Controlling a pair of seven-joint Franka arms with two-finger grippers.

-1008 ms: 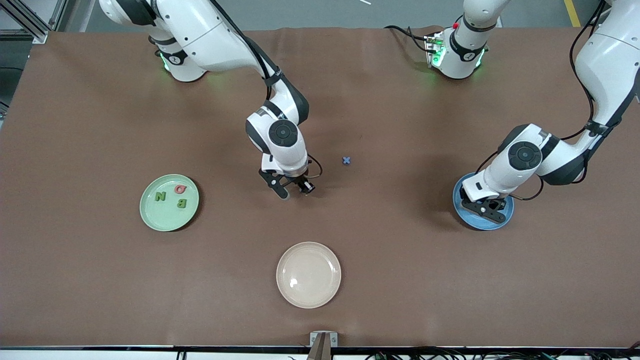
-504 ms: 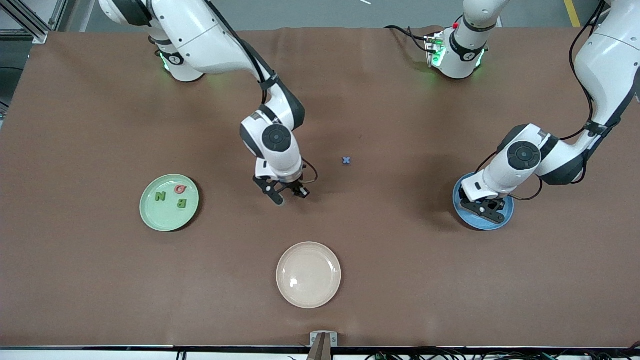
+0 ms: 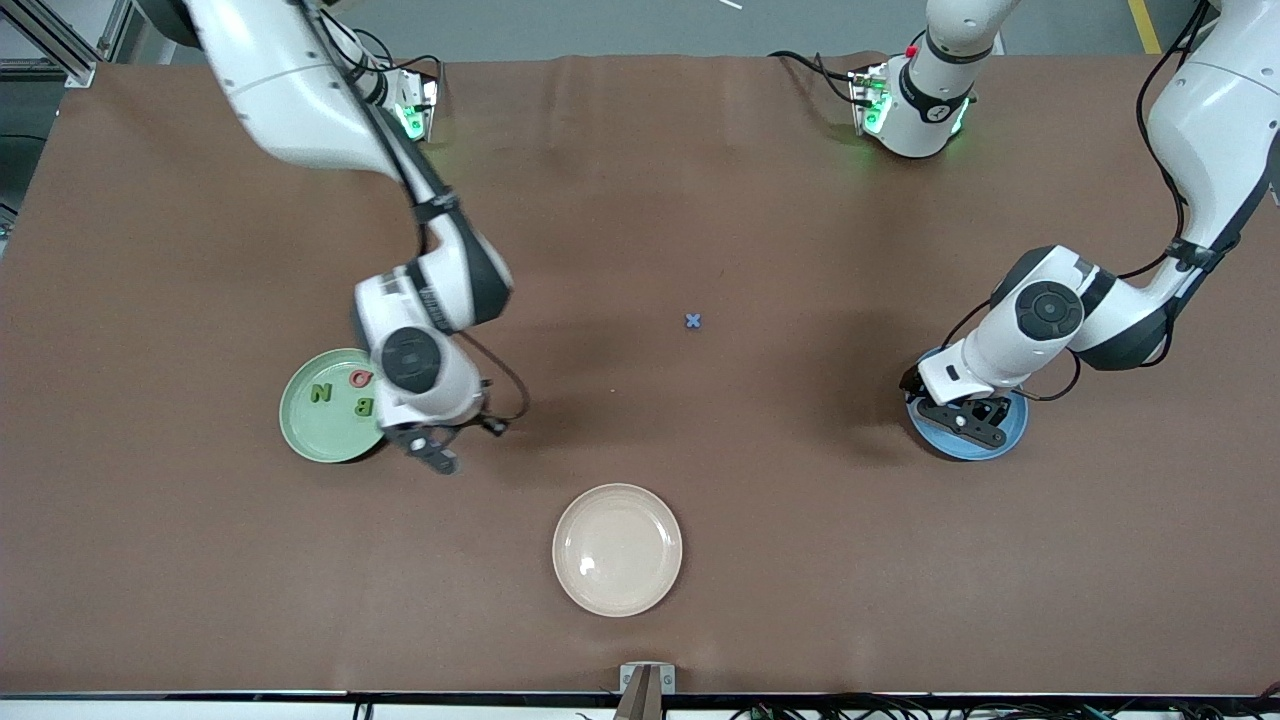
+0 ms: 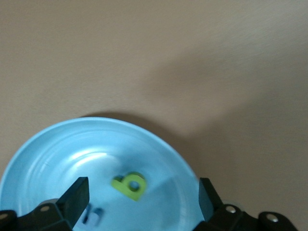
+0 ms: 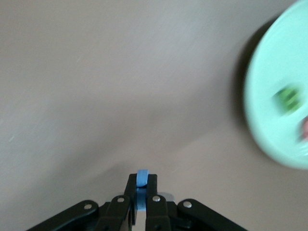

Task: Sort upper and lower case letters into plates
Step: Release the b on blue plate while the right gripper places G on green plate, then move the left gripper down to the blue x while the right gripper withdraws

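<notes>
- Letters lie in the pale green plate toward the right arm's end of the table: a green N, a red letter just beside it that may be a Q or a D, and a green B nearer the front camera than the red one.
- Right gripper hangs over the brown table just beside that plate's rim, at its edge toward the table's middle. In the right wrist view its fingers are pinched on a small blue piece, flat and thin; which letter it is cannot be told. The green plate shows off to one side in that view, with a green letter in it.
- Cream-beige plate sits near the middle of the table's length, nearest the front camera of the three plates.
- Small blue x-shaped piece lies on the bare table, farther from the front camera than the beige plate and well apart from every plate.
- Left gripper hangs low over the sky blue plate toward the left arm's end of the table. In the left wrist view its jaws stand wide apart with nothing between them, and in the blue plate under them lie a lime-green lower-case b and a dark blue letter, partly hidden by a finger.
</notes>
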